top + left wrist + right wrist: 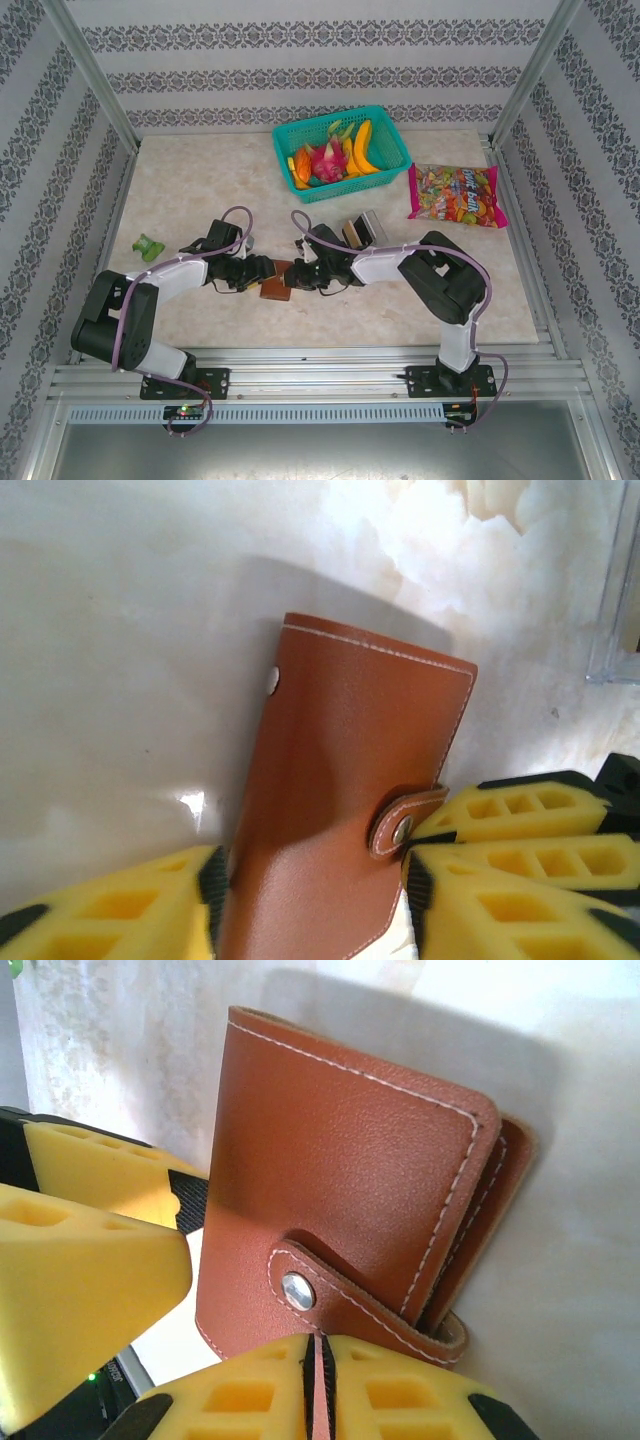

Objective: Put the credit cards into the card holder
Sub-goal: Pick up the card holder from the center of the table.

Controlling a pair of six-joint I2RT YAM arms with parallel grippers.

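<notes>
- Our left gripper (315, 880) straddles the wallet (340, 760) with its jaws partly apart; one side touches the leather, and we cannot tell whether the other side presses it
- Our right gripper (318, 1365) is closed, pinching a thin brown edge of the wallet just below its snap tab (330, 1285)
- The wallet is folded, with the tab across its front, between the two grippers near the middle of the table (200, 190)
- The cards (353, 232) stand in a clear box (372, 228) just behind the right arm, apart from the wallet
</notes>
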